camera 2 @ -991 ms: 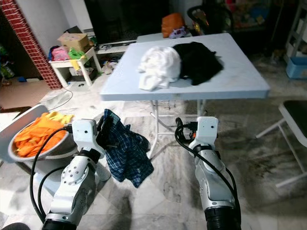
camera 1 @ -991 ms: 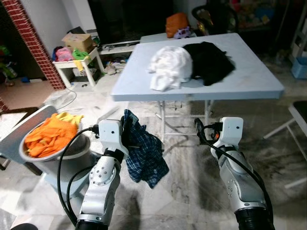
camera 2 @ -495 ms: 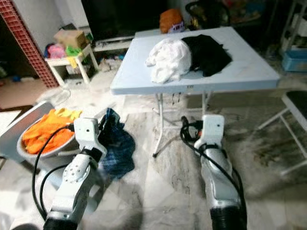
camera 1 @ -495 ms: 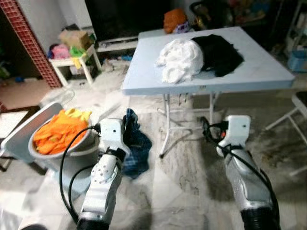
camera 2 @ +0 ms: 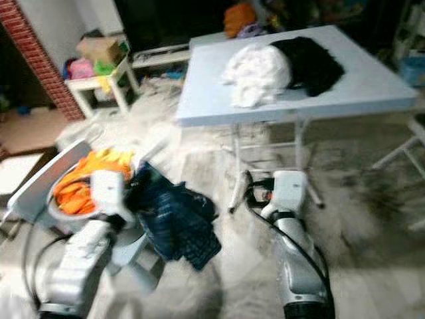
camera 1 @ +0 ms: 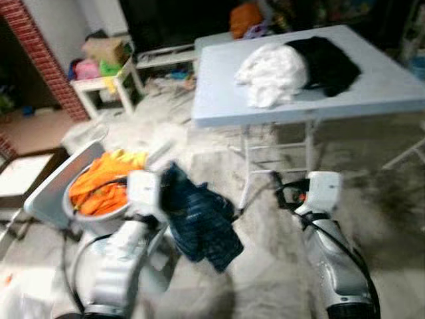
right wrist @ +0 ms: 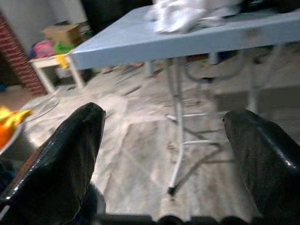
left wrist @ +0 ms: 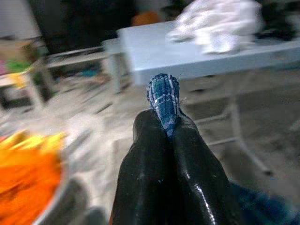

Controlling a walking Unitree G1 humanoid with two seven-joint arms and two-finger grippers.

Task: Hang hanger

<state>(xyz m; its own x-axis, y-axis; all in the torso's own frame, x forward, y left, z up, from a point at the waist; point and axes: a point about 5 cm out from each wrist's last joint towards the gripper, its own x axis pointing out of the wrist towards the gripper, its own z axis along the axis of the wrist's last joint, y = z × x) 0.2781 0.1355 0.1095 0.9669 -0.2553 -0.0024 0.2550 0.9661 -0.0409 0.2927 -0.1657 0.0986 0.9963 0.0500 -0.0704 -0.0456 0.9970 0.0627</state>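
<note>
The left claw (left wrist: pixel 164 136) is pinched tight on a fold of the blue plaid shirt (camera 1: pixel 199 222), which dangles from it beside the basin (camera 1: pixel 93 216) of orange laundry (camera 1: pixel 99 189), well short of the tabletop (camera 1: pixel 372 93). The right claw (right wrist: pixel 164 154) is spread wide and holds nothing, pointing level toward the table legs.

The shirt looks light and limp. It sags in loose folds and will likely swing as the robot walks, so a pinch on one bunched corner lets it twist freely. A firmer place to take hold would be the collar or shoulder seam. No hanger is plainly visible; the picture is blurred, so one may lie under the cloth.

A white garment (camera 1: pixel 275 66) and a black one (camera 1: pixel 329 56) lie heaped on the tabletop.
</note>
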